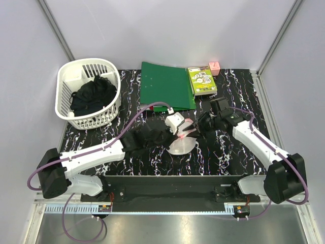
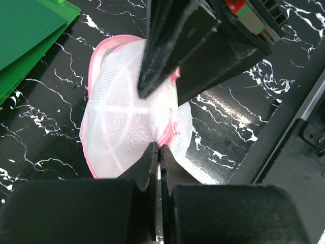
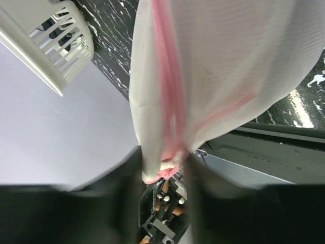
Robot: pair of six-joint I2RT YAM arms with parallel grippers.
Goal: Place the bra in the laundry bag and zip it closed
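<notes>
The laundry bag (image 1: 183, 146), white mesh with pink zipper trim, is lifted partly off the black marbled table at its middle. My left gripper (image 2: 159, 146) is shut on a bunched bit of the bag's (image 2: 122, 122) pink trim. From the far side, the right gripper's fingers (image 2: 167, 56) reach onto the bag's upper pink edge. In the right wrist view the bag (image 3: 203, 61) hangs down between the fingers, and my right gripper (image 3: 162, 162) is closing on its folded pink-trimmed edge. In the top view both grippers meet over the bag, left (image 1: 180, 135) and right (image 1: 196, 129). The bra is hidden.
A white slotted basket (image 1: 89, 94) holding black clothes (image 1: 92, 96) stands at the back left. A green folder (image 1: 165, 84), a green box (image 1: 202, 80) and a small pink item (image 1: 214, 68) lie along the back edge. White walls close the table in.
</notes>
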